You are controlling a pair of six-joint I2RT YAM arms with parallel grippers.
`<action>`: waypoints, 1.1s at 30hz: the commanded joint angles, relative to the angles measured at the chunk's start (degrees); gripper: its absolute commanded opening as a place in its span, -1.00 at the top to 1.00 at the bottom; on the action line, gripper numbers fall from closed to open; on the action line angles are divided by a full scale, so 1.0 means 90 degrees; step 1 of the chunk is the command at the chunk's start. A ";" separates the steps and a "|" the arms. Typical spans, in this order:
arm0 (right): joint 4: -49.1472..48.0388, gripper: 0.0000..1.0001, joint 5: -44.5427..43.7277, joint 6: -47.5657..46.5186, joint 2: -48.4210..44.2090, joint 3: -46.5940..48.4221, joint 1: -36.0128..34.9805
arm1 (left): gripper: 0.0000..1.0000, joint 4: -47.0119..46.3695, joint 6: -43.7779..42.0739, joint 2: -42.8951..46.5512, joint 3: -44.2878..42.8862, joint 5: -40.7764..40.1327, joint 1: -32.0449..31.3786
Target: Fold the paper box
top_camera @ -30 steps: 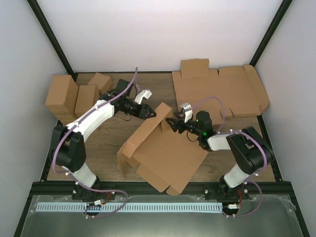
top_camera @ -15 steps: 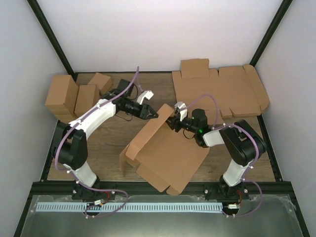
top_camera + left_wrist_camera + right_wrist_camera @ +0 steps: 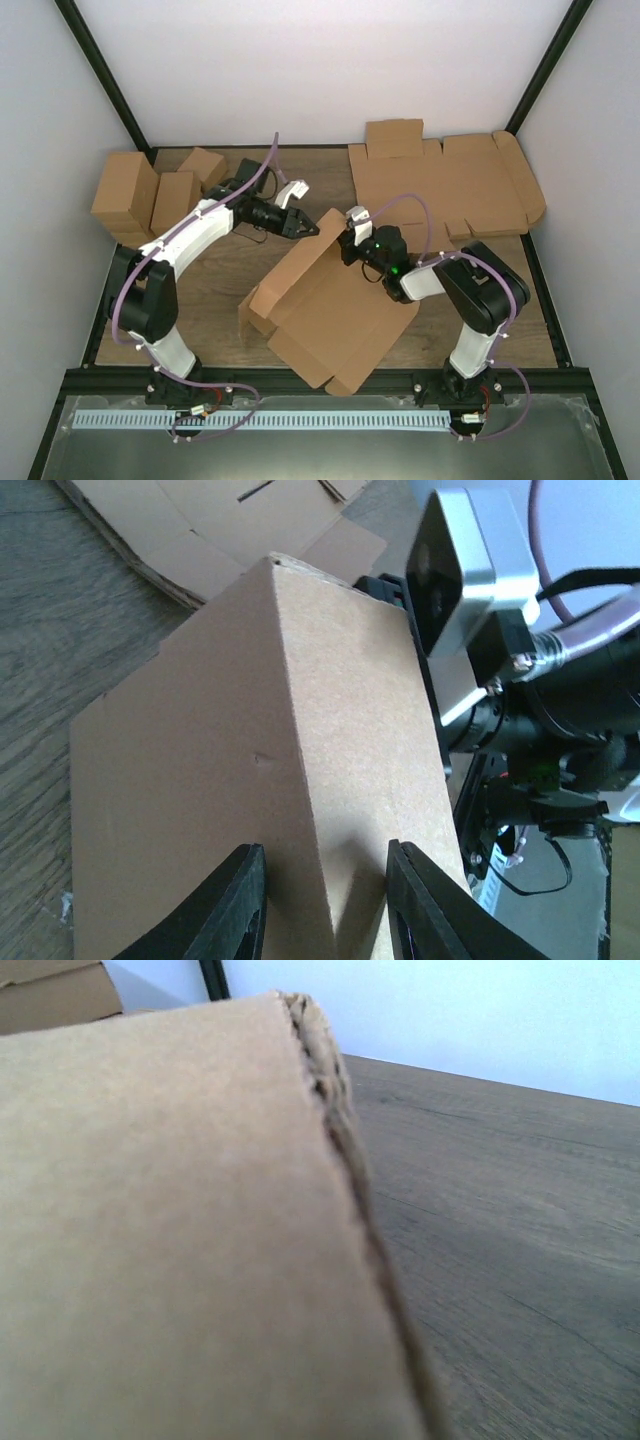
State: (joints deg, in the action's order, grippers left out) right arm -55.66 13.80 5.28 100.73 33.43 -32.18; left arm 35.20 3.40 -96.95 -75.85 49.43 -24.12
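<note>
**Top external view: long flap raised, fold under way**

The paper box (image 3: 345,315) lies mid-table with one long flap stood up. The left gripper (image 3: 312,228) clamps that flap's folded ridge. The right gripper (image 3: 347,240) is clenched at the same corner from the opposite side; whether it pinches card is unclear. Next probably comes creasing the wall square.

**Both arms reach inward, hands meeting over the surface**

The left arm stretches forward and rightward. The left hand (image 3: 308,228) pinches the paper box (image 3: 340,318) between its fingers (image 3: 235,910). The right arm bends leftward, and the right hand (image 3: 347,241) is shut behind the same raised flap.
</note>
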 commanded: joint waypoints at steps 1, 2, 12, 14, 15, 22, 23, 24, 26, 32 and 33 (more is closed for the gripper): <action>0.0104 0.94 -0.1078 -0.0085 -0.0111 0.0209 -0.0367 | 0.30 -0.0197 0.0120 -0.0038 0.0041 0.0124 -0.0042; 0.0087 0.60 -0.1108 -0.0021 -0.0101 0.0185 -0.0371 | 0.30 -0.0202 0.0125 -0.0047 0.0054 0.0123 -0.0044; -0.0302 0.04 -0.0966 0.0074 0.0164 -0.0064 -0.0373 | 0.29 -0.0201 0.0091 0.0146 0.0252 -0.0226 0.0056; -0.0375 -0.09 -0.0926 0.0042 0.0254 -0.0084 -0.0370 | 0.29 -0.0209 0.0086 0.0155 0.0278 -0.0244 0.0053; -0.0413 -0.14 -0.0978 0.0062 0.0299 -0.0089 -0.0369 | 0.29 -0.0204 0.0077 0.0165 0.0292 -0.0256 0.0055; -0.0798 0.02 -0.1011 0.0229 0.0489 -0.0275 -0.0360 | 0.29 -0.0181 0.0032 0.0220 0.0303 -0.0252 0.0106; -0.0815 0.08 -0.1047 0.0232 0.0517 -0.0261 -0.0364 | 0.29 -0.0161 0.0014 0.0217 0.0298 -0.0234 0.0118; -0.0859 0.10 -0.1049 0.0210 0.0539 -0.0263 -0.0344 | 0.30 -0.0156 -0.0002 0.0215 0.0308 -0.0189 0.0142; -0.0993 0.12 -0.0845 0.0177 0.0572 -0.0280 -0.0265 | 0.29 -0.0158 -0.0034 0.0233 0.0338 -0.0013 0.0214; -0.1055 0.22 -0.0451 0.0003 0.0783 -0.0056 -0.0215 | 0.29 -0.0161 -0.0084 0.0226 0.0419 0.0204 0.0357; -0.1035 0.22 -0.0436 -0.0015 0.0824 0.0002 -0.0214 | 0.29 -0.0159 -0.0085 0.0234 0.0429 0.0200 0.0377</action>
State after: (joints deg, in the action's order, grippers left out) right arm -63.11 7.97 6.81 106.26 31.00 -34.30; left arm 33.01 4.21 -95.72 -73.08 49.67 -21.41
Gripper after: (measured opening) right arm 0.392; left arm 0.355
